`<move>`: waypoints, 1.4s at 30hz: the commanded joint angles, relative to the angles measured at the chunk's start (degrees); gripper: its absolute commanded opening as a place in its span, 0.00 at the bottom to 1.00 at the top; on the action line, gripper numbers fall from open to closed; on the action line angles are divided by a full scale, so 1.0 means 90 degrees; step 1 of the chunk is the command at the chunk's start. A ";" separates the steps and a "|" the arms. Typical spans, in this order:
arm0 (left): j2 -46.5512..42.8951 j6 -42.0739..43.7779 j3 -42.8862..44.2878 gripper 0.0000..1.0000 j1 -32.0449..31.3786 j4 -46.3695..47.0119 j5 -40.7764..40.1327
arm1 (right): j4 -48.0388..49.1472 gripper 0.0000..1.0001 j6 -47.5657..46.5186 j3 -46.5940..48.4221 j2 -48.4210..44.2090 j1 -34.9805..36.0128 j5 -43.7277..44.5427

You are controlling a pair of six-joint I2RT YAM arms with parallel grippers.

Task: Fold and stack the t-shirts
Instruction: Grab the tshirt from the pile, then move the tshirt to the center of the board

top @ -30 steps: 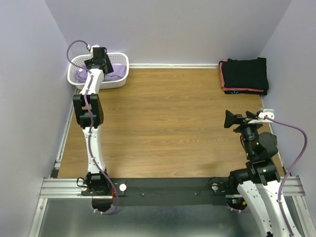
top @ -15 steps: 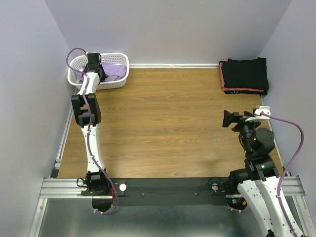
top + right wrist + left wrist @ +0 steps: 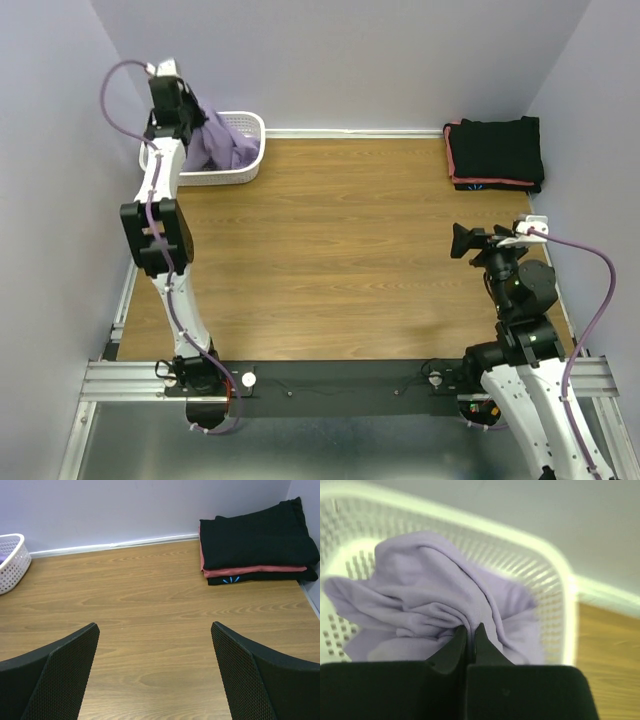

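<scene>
A lavender t-shirt hangs partly out of the white mesh basket at the back left. My left gripper is shut on a bunch of its cloth above the basket; in the left wrist view the lavender t-shirt is pinched at the left gripper. Folded black t-shirts, one with a coral-red edge, are stacked at the back right, also seen as the folded stack in the right wrist view. My right gripper stands open over bare wood, well short of the stack.
Lavender walls close in the wooden table at the back and both sides. The basket's rim shows at the left of the right wrist view. A black bar and metal rail run along the near edge.
My left gripper dipped into the basket, shut on the lavender t-shirt and rose, pulling the cloth up. The right arm turned slightly, then held still.
</scene>
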 commanded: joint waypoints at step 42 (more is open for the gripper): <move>-0.6359 -0.0311 -0.7229 0.87 -0.3375 0.0509 -0.0972 | -0.1477 1.00 0.1353 0.1400 0.3498 0.0059 -0.3716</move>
